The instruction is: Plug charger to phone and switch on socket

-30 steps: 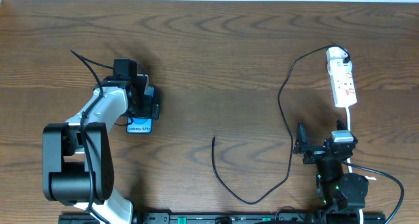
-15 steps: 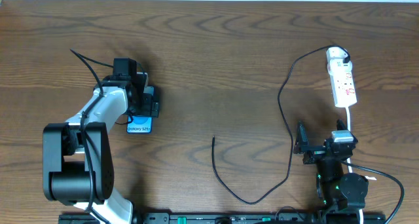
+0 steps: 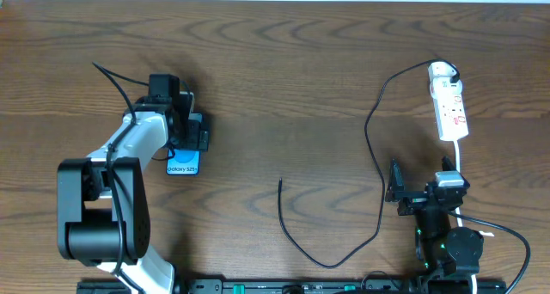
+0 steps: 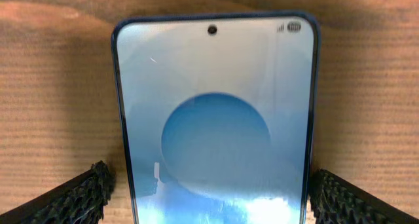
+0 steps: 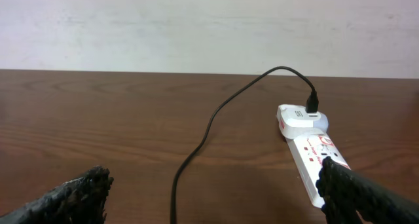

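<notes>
The phone [image 4: 216,119] lies flat on the table with its blue screen up. My left gripper [image 4: 213,207] is open and straddles it, one finger on each side with a small gap to each edge. From overhead, the left gripper [image 3: 191,139] covers most of the phone [image 3: 183,166]. The charger [image 3: 378,199] runs from the socket [image 3: 449,105] in a long loop to its free plug end [image 3: 280,184] at the table's middle. My right gripper [image 3: 423,192] is open below the socket, holding nothing. In the right wrist view the right gripper [image 5: 216,198] faces the charger [image 5: 196,145] and socket [image 5: 308,139].
A white cord [image 3: 461,161] leads from the socket down past my right arm. A pale wall [image 5: 209,27] rises behind the table's far edge. Thick black robot cables [image 3: 507,234] trail near the right arm's base.
My left wrist has shifted very slightly over the phone. The phone, the charger, the socket and the right arm have not moved.
</notes>
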Available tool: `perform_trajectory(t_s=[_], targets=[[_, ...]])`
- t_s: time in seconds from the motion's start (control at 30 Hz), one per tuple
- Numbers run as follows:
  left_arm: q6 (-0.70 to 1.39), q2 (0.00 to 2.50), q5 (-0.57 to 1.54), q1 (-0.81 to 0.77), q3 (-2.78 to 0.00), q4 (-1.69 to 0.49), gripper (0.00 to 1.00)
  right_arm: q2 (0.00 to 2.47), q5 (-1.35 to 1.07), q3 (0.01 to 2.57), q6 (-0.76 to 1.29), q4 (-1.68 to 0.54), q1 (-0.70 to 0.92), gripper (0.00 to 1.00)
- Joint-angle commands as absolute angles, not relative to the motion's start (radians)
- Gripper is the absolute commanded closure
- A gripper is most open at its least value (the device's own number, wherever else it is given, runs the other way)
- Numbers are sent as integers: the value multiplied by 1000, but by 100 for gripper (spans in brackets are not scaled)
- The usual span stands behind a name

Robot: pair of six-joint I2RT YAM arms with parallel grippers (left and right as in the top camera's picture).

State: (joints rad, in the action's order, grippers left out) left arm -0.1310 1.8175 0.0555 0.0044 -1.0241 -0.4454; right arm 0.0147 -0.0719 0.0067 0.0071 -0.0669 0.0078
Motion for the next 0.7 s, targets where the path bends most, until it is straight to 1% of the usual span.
perform_trajectory(t_s=[0.0, 0.67], targets=[[-136, 1856, 40, 5, -1037, -454, 3, 7, -78, 5, 18, -70, 15, 1], [-137, 1856, 40, 5, -1041, -488, 3, 7, -78, 5, 18, -70, 15, 1]])
